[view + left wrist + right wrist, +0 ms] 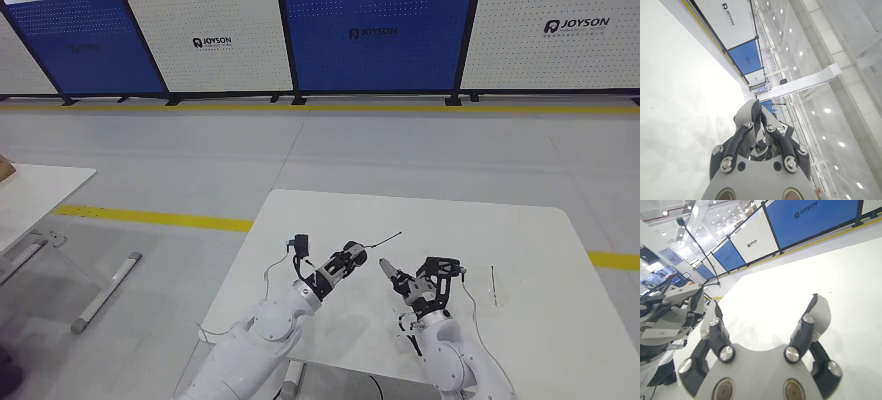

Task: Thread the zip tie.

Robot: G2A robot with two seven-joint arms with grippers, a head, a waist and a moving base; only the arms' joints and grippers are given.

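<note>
Left gripper (356,248) was clamped on the zip tie (385,238) above the table (520,230), between its left edge and middle, and the wide-spread right gripper (765,299) beside it would best pinch the free end squarely, bending it round slowly.

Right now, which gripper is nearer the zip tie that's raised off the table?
Left. The left gripper grips the zip tie in shut jaws; the right gripper sits apart beside it, jaws open.
</note>
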